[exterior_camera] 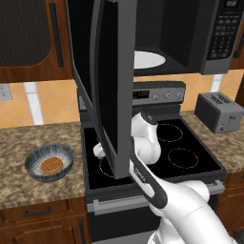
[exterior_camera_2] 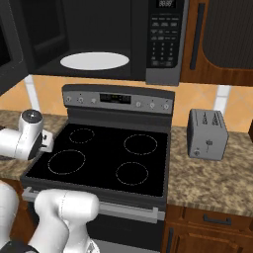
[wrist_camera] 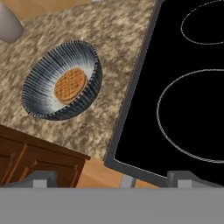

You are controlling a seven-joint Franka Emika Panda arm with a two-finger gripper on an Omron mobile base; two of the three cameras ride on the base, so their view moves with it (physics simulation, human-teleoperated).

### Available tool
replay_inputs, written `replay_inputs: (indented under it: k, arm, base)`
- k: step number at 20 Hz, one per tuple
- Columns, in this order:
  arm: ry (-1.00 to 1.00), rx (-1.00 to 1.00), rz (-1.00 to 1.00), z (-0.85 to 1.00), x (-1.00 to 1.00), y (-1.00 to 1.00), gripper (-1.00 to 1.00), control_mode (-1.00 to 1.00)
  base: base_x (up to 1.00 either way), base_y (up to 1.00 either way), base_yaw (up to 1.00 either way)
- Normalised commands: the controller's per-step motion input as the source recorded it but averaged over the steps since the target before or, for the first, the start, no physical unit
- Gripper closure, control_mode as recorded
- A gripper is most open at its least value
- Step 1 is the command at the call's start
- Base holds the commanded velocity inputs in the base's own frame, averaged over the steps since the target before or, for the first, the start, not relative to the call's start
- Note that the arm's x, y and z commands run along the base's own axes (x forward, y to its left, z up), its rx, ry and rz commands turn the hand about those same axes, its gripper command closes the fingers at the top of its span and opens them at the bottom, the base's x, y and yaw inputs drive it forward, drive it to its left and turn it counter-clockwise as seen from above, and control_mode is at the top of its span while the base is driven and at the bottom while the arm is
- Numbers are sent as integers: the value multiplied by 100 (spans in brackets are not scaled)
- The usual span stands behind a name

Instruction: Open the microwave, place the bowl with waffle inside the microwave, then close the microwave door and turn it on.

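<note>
Where granite mottles, ribbed bowl

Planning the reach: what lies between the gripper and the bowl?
In the hand view, only bare granite counter lies between the open gripper and the bowl.

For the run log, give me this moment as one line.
microwave door: open | bowl with waffle: on counter left of stove | gripper: open, empty, apart from bowl
</note>
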Motion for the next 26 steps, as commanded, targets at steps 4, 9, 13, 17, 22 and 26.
replay_inputs:
  k: [4, 9, 13, 17, 22, 26]
  arm:
    - [2, 0, 0, -35, 31, 27, -100, -100]
    - [1, 0, 0, -22, 42, 38, -100, -100]
    - [4, 0, 0, -21, 38, 44, -100, -100]
    - [2, 0, 0, -8, 43, 39, -100, -100]
    - [3, 0, 0, 0, 44, 41, -100, -100]
    - [4, 0, 0, -6, 36, 42, -100, -100]
  base:
    - [0, 0, 0]
    - [0, 0, 0]
    - [0, 0, 0]
    - [0, 0, 0]
    - [0, 0, 0]
    - [0, 0, 0]
